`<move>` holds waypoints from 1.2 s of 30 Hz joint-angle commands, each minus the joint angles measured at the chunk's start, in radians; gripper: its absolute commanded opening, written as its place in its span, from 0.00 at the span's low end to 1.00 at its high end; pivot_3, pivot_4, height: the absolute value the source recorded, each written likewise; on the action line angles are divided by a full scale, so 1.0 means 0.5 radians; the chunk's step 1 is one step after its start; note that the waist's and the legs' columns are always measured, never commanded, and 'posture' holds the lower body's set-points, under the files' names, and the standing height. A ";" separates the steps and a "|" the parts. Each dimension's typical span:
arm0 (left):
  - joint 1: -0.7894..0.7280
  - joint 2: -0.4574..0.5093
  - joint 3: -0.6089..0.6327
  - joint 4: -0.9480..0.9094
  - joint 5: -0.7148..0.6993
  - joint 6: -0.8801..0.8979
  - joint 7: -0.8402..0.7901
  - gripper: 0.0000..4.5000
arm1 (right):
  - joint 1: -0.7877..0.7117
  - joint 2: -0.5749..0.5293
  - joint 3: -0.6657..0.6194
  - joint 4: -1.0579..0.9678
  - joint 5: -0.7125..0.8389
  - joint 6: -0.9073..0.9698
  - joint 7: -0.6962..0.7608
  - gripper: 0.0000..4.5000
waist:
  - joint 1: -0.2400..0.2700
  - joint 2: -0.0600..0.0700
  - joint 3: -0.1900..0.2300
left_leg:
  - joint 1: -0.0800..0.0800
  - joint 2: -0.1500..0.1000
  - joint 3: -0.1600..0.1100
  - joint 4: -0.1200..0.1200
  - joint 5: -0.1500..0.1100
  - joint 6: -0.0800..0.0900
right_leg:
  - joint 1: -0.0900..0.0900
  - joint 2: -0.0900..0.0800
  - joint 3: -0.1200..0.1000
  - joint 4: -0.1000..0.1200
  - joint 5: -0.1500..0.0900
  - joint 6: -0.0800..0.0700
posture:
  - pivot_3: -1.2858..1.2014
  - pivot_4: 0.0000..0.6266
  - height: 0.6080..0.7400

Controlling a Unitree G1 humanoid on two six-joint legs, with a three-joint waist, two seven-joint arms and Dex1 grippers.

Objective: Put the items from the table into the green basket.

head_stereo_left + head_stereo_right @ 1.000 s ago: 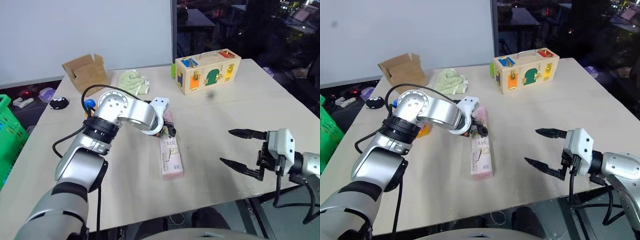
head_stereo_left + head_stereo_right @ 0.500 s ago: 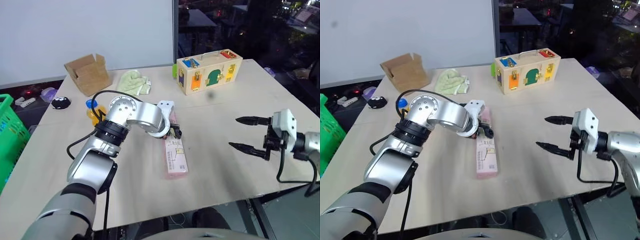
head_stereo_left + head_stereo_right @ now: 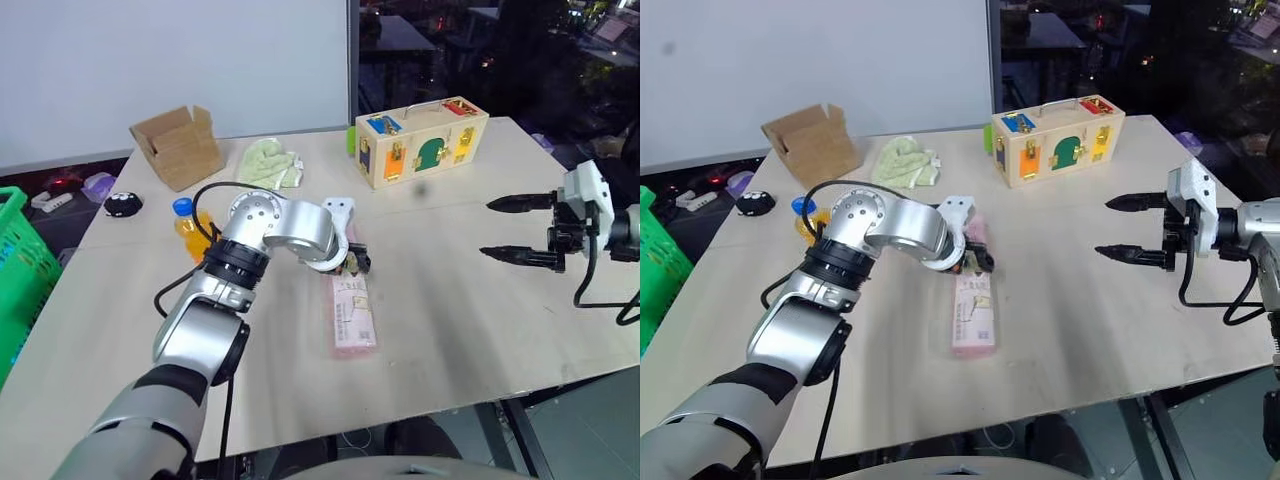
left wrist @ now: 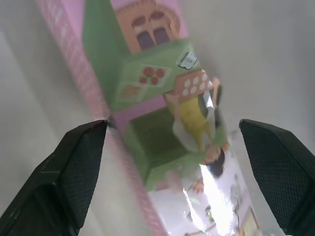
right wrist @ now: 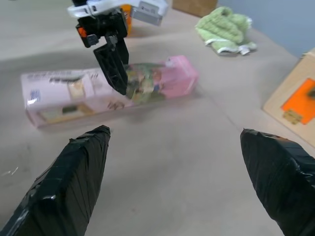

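— How many items on the table [image 3: 450,300]?
— Several, including one pink carton [image 3: 352,305] mid-table under the spread left gripper [image 3: 352,262], one bottle [image 3: 188,225] half hidden behind that arm.
— And the green basket [image 3: 20,270]?
— Cut off at left. Right gripper [image 3: 518,228] spread, empty.

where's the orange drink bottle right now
The small orange-drink bottle with a blue cap stands on the beige table's left side, behind the left arm, near the brown cardboard box.
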 commanded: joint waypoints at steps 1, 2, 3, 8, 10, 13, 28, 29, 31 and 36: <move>0.014 -0.051 0.066 -0.030 -0.012 -0.017 0.064 0.99 | -0.036 0.005 -0.019 -0.027 -0.009 -0.059 0.052 1.00 | 0.005 0.000 0.000 | -0.003 0.000 0.000 0.001 0.000 0.000 | -0.004 0.000 0.000 0.001 0.000 0.000 | 0.45 0.00 1.00; 0.031 -0.085 0.080 -0.009 -0.012 -0.043 0.114 0.99 | -0.025 0.005 -0.016 -0.038 -0.013 -0.069 0.056 1.00 | 0.008 0.001 -0.001 | -0.011 0.000 -0.001 0.004 0.000 0.000 | -0.011 0.000 0.000 0.003 0.000 0.000 | 0.45 0.00 1.00; 0.044 -0.103 0.077 0.011 -0.012 -0.057 0.151 0.99 | -0.016 0.006 -0.016 -0.048 -0.010 -0.073 0.057 1.00 | 0.014 0.001 -0.001 | -0.018 0.000 -0.001 0.006 0.000 -0.001 | -0.018 -0.001 0.000 0.005 0.001 0.000 | 0.45 0.00 1.00; 0.070 -0.096 0.045 0.065 -0.012 -0.047 0.235 0.99 | 0.019 0.008 -0.024 -0.098 0.003 -0.073 0.047 1.00 | 0.024 0.001 -0.001 | -0.028 -0.001 -0.001 0.012 0.000 0.000 | -0.027 -0.002 0.000 0.008 0.001 0.000 | 0.45 0.00 1.00; 0.077 -0.075 0.028 0.084 -0.012 -0.028 0.248 0.99 | 0.037 0.007 -0.029 -0.124 0.010 -0.069 0.042 1.00 | 0.019 0.002 -0.001 | -0.027 -0.001 -0.001 0.012 0.000 0.000 | -0.027 -0.001 0.000 0.008 0.001 0.000 | 0.45 0.00 1.00; 0.103 -0.054 0.025 0.072 -0.012 -0.003 0.206 0.72 | 0.067 0.008 -0.038 -0.165 0.022 -0.058 0.029 1.00 | 0.007 0.002 -0.002 | -0.026 0.000 0.000 0.012 0.000 0.000 | -0.027 -0.001 0.000 0.010 0.001 0.000 | 0.45 0.01 1.00; 0.588 0.733 0.208 -1.162 0.580 0.216 -1.193 0.56 | 0.158 0.090 -0.037 -0.320 0.044 -0.043 -0.052 1.00 | -0.047 0.011 -0.007 | -0.026 0.003 0.000 0.009 0.001 -0.001 | -0.031 0.003 0.000 0.012 0.001 -0.001 | 0.48 0.00 1.00; 0.681 0.823 0.247 -1.362 0.761 0.112 -1.449 0.56 | 0.165 0.099 -0.037 -0.334 0.047 -0.041 -0.057 1.00 | -0.048 0.011 -0.007 | -0.029 0.003 0.000 0.009 0.001 -0.001 | -0.034 0.003 0.001 0.012 0.001 -0.001 | 0.48 0.00 1.00; 0.855 0.995 0.288 -1.671 1.160 -0.226 -1.976 0.56 | 0.173 0.113 -0.040 -0.354 0.051 -0.035 -0.067 1.00 | -0.036 0.012 -0.007 | -0.029 0.002 0.001 0.006 0.001 -0.002 | -0.035 0.003 0.001 0.012 0.001 -0.002 | 0.49 0.00 1.00; 1.359 1.217 0.470 -1.933 1.942 -1.153 -3.031 0.56 | 0.181 0.153 -0.028 -0.381 0.050 -0.031 -0.098 1.00 | 0.036 0.017 -0.005 | -0.025 0.001 0.006 0.001 0.002 -0.003 | -0.034 0.003 0.003 0.011 -0.003 -0.009 | 0.51 0.00 1.00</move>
